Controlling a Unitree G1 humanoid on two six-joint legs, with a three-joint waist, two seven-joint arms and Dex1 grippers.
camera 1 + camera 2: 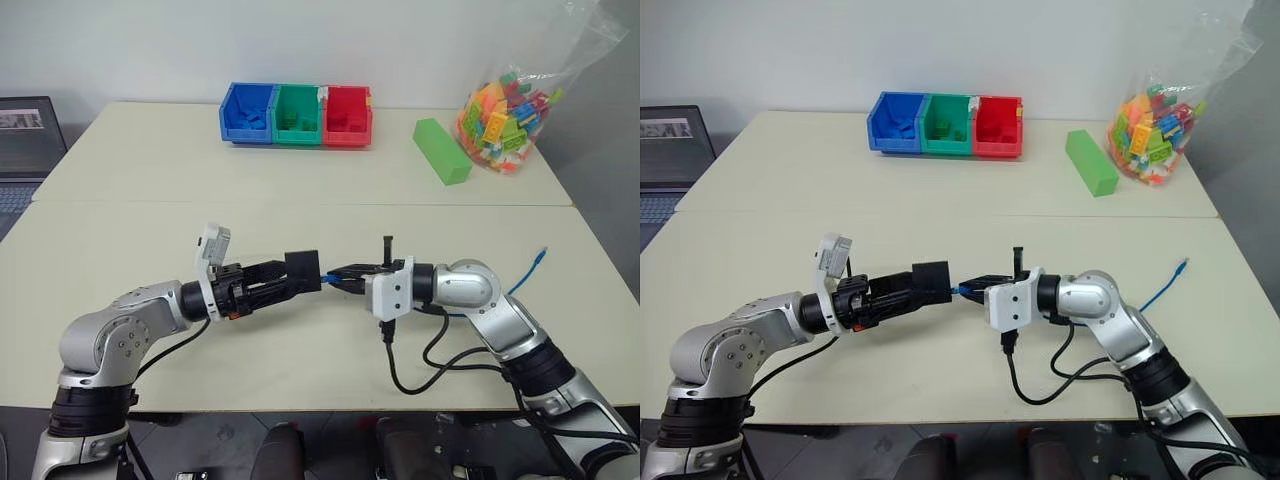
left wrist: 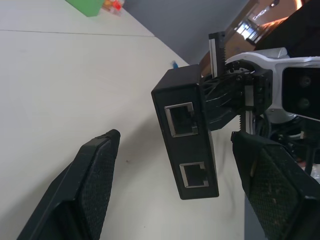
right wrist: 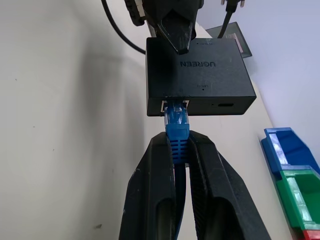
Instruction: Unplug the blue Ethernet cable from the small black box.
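The right claw (image 3: 181,150) is pinched shut on the bright blue Ethernet cable (image 3: 176,131), just behind its plug, which is still seated in a port of the small matte black box (image 3: 199,75). The left claw (image 1: 290,275) stands spread wide, and its fingers seem to bracket the box; they do not clamp it yet. Box and plug are held above the pale surface (image 1: 300,190), between the two arms.

The step in hand is bringing the left claw around the box to grip it. The next move likely calls for pressing the plug's latch and drawing it straight out while the box stays braced.

The right wrist view shows the plug in its socket; the left wrist view shows two empty ports on the opposite face. In the head views the cable's loose end (image 1: 541,254) trails away behind the right arm.
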